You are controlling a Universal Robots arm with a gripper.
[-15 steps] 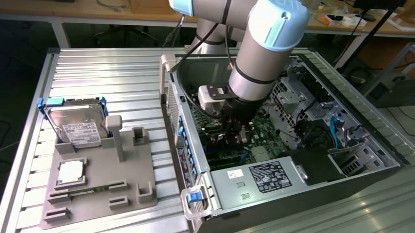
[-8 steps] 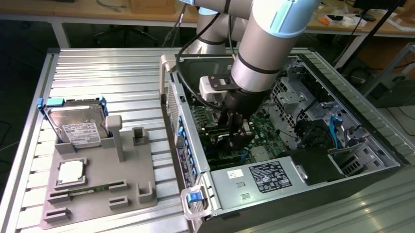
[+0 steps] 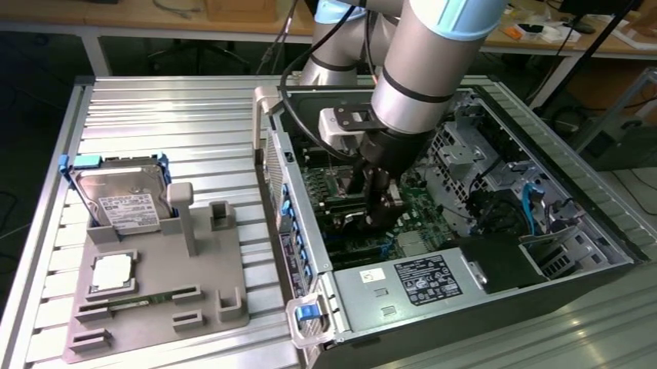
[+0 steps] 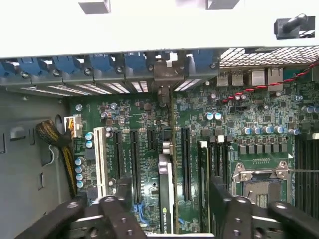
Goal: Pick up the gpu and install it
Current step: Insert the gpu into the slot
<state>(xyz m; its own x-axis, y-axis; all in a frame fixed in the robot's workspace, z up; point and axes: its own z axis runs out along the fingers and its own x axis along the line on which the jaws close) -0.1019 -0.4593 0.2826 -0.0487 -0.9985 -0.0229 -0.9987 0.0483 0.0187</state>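
The gpu [image 4: 166,164] stands on edge in a motherboard slot inside the computer case, its metal bracket end [image 4: 164,74] meeting the rear slot openings. My gripper [image 4: 169,185] hangs directly over the card and is open. One black finger [image 4: 121,196] is off to one side of the card and the other finger [image 4: 218,196] off to the other, each with a clear gap to it. In the exterior view the gripper [image 3: 368,206] is lowered deep into the open case [image 3: 308,307], over the green motherboard [image 3: 416,196].
A grey fixture tray [image 3: 211,307] at the exterior view's left holds a hard drive [image 3: 123,201], a CPU [image 3: 111,274] and a RAM stick [image 3: 138,301]. Inside the case are the power supply [image 3: 423,277], blue slot latches [image 4: 102,62], the CPU socket [image 4: 260,174] and cables [image 4: 52,137].
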